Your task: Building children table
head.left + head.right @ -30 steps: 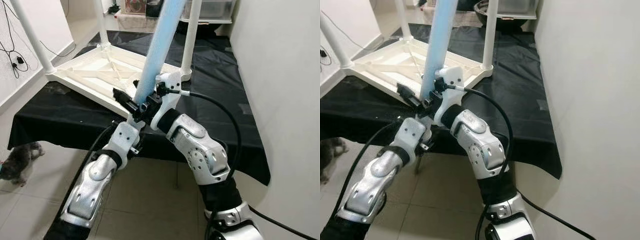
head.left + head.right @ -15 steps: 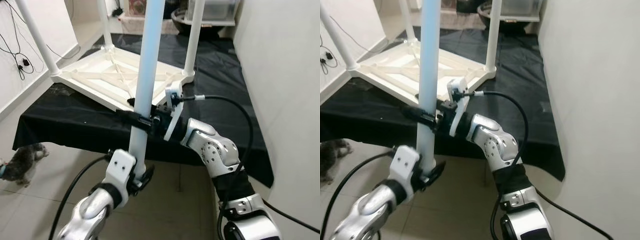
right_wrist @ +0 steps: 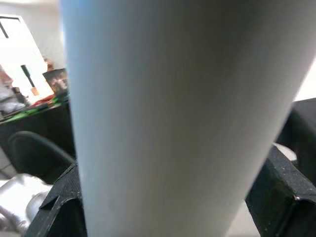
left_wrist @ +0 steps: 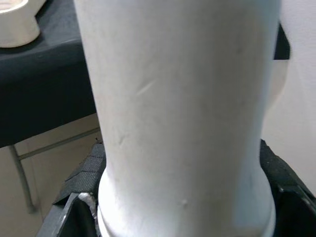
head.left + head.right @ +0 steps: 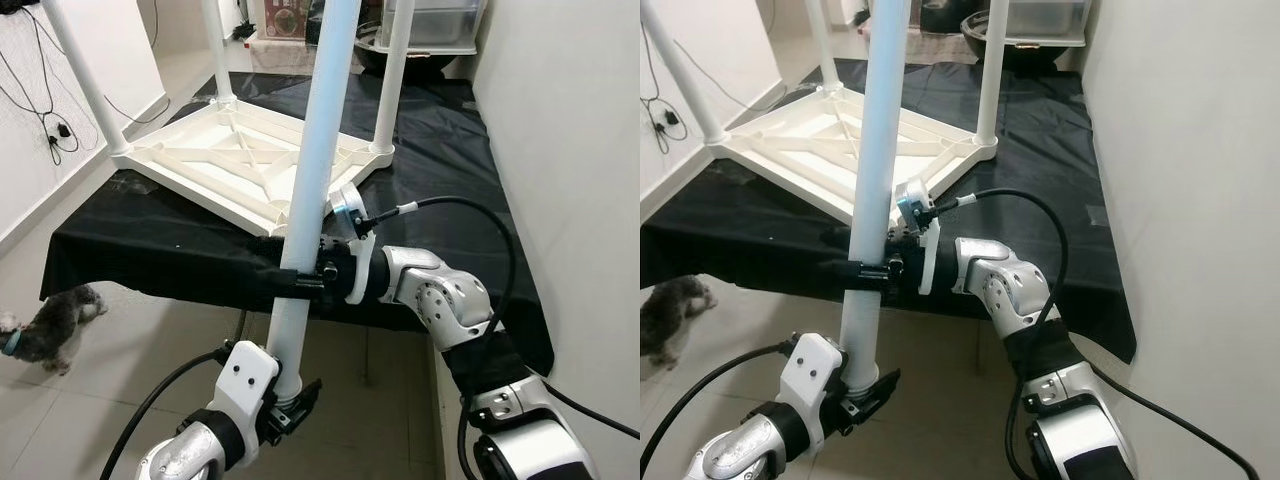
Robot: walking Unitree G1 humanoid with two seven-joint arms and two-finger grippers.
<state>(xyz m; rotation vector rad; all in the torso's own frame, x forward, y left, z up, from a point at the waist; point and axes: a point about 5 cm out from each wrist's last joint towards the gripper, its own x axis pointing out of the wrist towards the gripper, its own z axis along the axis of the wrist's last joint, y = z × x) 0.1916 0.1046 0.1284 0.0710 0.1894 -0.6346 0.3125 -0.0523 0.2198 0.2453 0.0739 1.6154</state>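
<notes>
A long white table leg (image 5: 315,190) stands nearly upright in front of me, held by both grippers. My left gripper (image 5: 287,392) is shut on the white table leg at its lower end, below the table edge. My right gripper (image 5: 297,280) is shut on the same leg higher up, reaching in from the right. The white tabletop (image 5: 245,165) lies upside down on the black-covered table (image 5: 440,150), with three legs fitted: one at the left (image 5: 85,85), one at the back (image 5: 218,50), one at the right (image 5: 392,75). The wrist views show the leg (image 4: 182,113) between black fingers (image 3: 284,190).
A white wall (image 5: 570,150) runs close along the right. Tiled floor (image 5: 100,400) lies below the table's near edge. A small grey dog (image 5: 50,325) stands on the floor at the left. Cables (image 5: 45,105) hang on the left wall. Boxes and a bowl (image 5: 420,20) sit at the back.
The leg has swung from leaning towards me to nearly upright. My left gripper kept hold of its lower end; the right gripper stays clamped at mid-height. The camera has shifted slightly.
</notes>
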